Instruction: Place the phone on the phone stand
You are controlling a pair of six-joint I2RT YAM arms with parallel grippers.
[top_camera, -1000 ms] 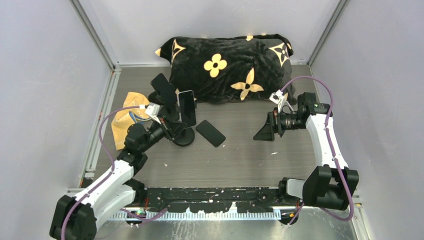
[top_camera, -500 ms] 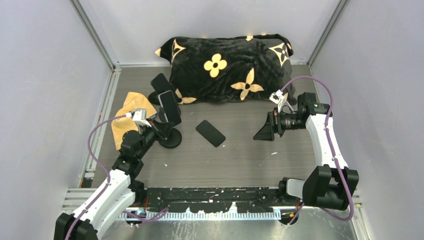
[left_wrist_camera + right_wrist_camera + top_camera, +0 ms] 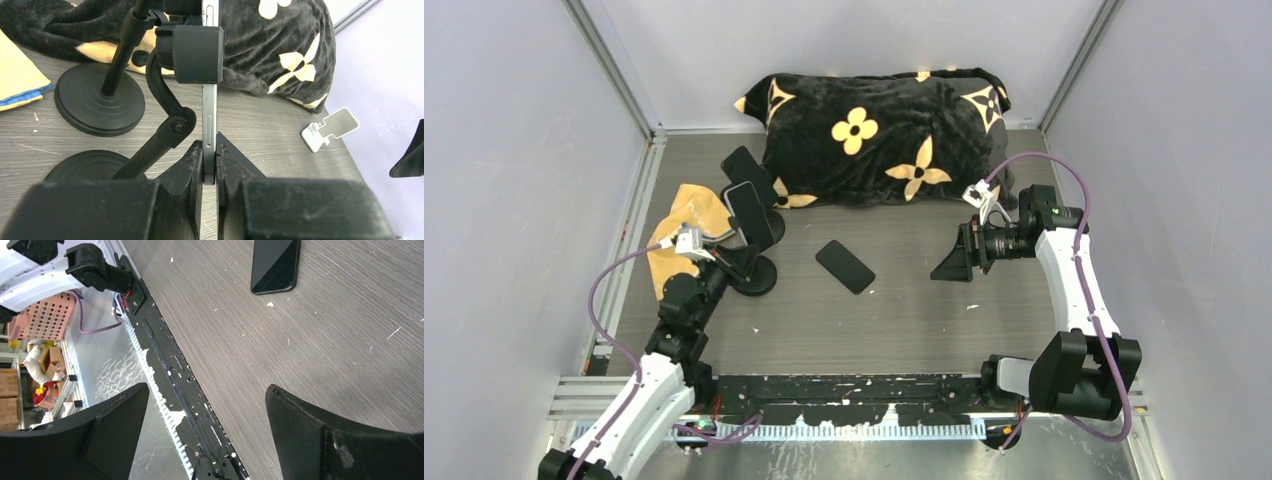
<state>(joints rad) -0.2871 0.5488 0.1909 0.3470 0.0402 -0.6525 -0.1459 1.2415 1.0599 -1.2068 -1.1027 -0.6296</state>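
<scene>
We find the left pincer (image 3: pixel 210 152) clamped on the phone (image 3: pixel 209 107), which sits in the phone stand (image 3: pixel 196 54) at 10 o'clock on the desk (image 3: pixel 924 310). The right pincer (image 3: pixel 206 392) hangs apart, holding nothing. Risk: if the left pincer retreats without unclamping, it would drag the phone out or topple the stand.

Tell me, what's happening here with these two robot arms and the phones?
The left gripper is pinching the lower end of a phone that sits in the clamp of a phone stand, so the phone looks seated but not yet let go. The right gripper hangs open and empty over the table. A second phone lies flat on the table between the arms, untouched.
</scene>
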